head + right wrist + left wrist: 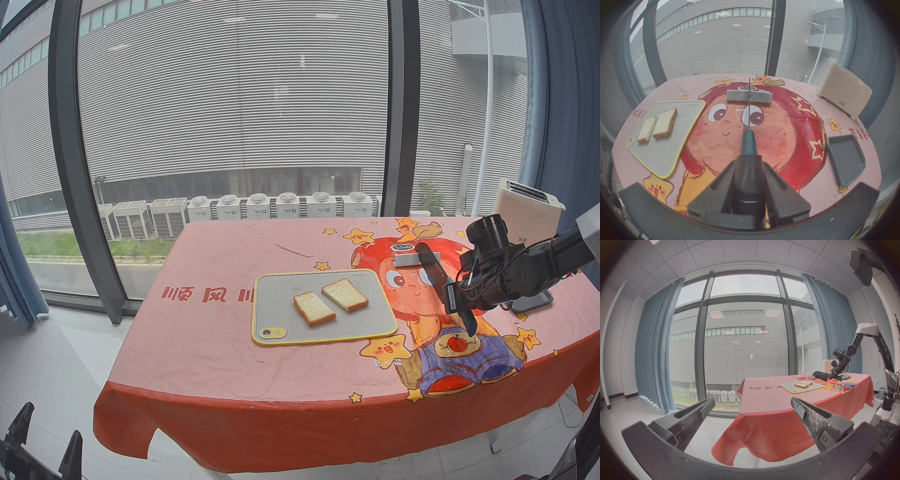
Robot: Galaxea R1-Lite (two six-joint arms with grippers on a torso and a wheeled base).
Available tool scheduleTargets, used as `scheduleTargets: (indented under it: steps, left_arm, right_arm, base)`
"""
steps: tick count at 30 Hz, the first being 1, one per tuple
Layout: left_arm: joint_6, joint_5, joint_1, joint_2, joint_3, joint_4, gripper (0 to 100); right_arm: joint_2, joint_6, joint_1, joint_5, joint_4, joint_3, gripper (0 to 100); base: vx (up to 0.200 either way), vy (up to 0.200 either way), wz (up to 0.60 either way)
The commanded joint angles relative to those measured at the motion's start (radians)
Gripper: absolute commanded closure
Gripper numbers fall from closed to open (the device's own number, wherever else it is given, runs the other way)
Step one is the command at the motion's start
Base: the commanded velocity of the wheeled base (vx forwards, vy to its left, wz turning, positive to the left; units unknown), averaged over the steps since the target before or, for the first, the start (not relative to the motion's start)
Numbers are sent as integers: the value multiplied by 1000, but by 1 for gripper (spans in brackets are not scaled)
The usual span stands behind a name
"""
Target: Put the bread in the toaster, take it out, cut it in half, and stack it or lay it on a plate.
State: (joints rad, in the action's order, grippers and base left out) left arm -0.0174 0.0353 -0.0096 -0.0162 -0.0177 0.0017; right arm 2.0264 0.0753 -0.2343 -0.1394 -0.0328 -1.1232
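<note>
Two halves of bread, one (314, 308) beside the other (345, 294), lie on the grey cutting board with a yellow rim (284, 294); both halves (658, 124) lie flat. My right gripper (451, 292) hovers over the table to the right of the board, shut on the handle of a knife (749, 142). The blade points toward a grey knife holder (749, 96). The cream toaster (528, 212) stands at the back right. A dark grey plate (847, 157) lies in front of it. Off the table, low at the left, my left gripper (752, 402) is open and holds nothing.
The table has a pink-red printed cloth (212, 350), with a window close behind it. Bare cloth spans the left and front of the table. In the head view the right arm partly covers the plate (534, 302).
</note>
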Motion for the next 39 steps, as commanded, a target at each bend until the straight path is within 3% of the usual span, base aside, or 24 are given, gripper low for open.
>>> scheduleTargets:
  steps: [1,27,39]
  left_arm:
    - [-1,0,-1,16,16,0,0]
    - [-1,0,0,16,16,0,0]
    - [-1,0,0,16,16,0,0]
  right_arm:
    - [2,0,0,0,1,-1,0]
    - [-37,11,-2,-23,1,14,0]
    - [-173,14,-2,-51,1,131,0]
  base:
    - [0,0,0]
    - [0,0,0]
    - [0,0,0]
